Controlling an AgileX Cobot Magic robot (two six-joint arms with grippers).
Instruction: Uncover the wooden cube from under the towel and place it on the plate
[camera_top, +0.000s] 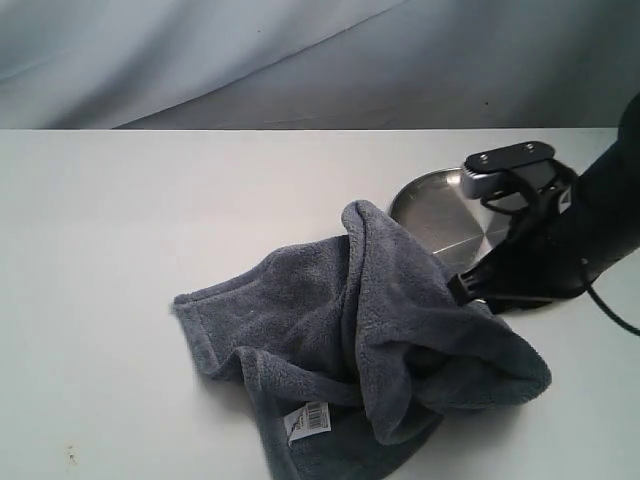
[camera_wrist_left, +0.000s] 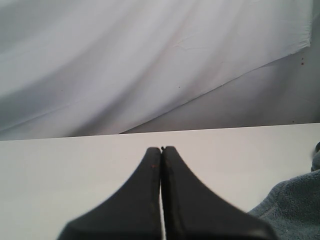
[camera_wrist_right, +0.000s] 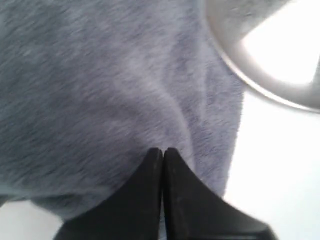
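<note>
- The towel (camera_top: 300, 320) lies bunched on the middle of the table (camera_top: 120, 220). One ridge stands up on the side towards the plate (camera_top: 430, 205), and its far edge just overlaps the plate's near rim.
- The wooden cube is not visible in any view. It is probably under the raised, bulky part of the cloth on the right, though that is a guess from the shape.
- The towel looks soft, light and limp, and its fleece should grip well. A pinch on a raised fold or a free edge should lift it, and it will sag and drag, so it has to be carried well clear. The corner with the white label (camera_top: 308, 420) is a loose edge on the near side.
- The cube is likely rigid, light and smooth-faced. It is best taken across two opposite flat faces, squarely, so it does not twist out.
- The right gripper (camera_wrist_right: 161, 151) comes in low from the right, reaching across in front of the plate. Its fingertips are pressed together right against the fleece, and nothing is caught between them.
- The left gripper (camera_wrist_left: 161, 149) is also closed with nothing in it. It is well above bare table, pointing at the backdrop, with the towel's edge just off to one side.
</note>
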